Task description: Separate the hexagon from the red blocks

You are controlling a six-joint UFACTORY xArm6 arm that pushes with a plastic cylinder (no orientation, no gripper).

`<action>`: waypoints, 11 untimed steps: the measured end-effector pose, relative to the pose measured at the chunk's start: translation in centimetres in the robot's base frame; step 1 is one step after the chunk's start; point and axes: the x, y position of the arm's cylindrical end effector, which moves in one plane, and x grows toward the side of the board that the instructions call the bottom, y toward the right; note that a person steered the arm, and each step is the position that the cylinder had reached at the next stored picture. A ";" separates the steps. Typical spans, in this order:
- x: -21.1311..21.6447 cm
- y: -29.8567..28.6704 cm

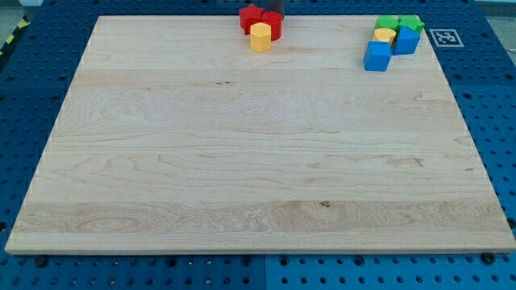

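A yellow hexagon block (260, 38) sits at the view's top centre of the wooden board (242, 161). It touches the lower edge of two red blocks (260, 18) that lie packed together just above it. A short piece of my dark rod shows at the view's top edge, and my tip (274, 11) is right behind the red blocks on their upper right side. The tip's very end is partly hidden by them.
A second cluster lies at the view's top right: two green blocks (399, 22), a small yellow block (385, 35), and two blue blocks (407, 40) (376, 56). A black-and-white marker tag (442, 36) sits off the board's right edge on the blue pegboard.
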 end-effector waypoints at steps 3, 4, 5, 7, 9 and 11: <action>0.0 -5.2; 2.0 -3.2; 5.3 -3.2; 8.1 1.5; 11.1 1.6; 13.8 1.6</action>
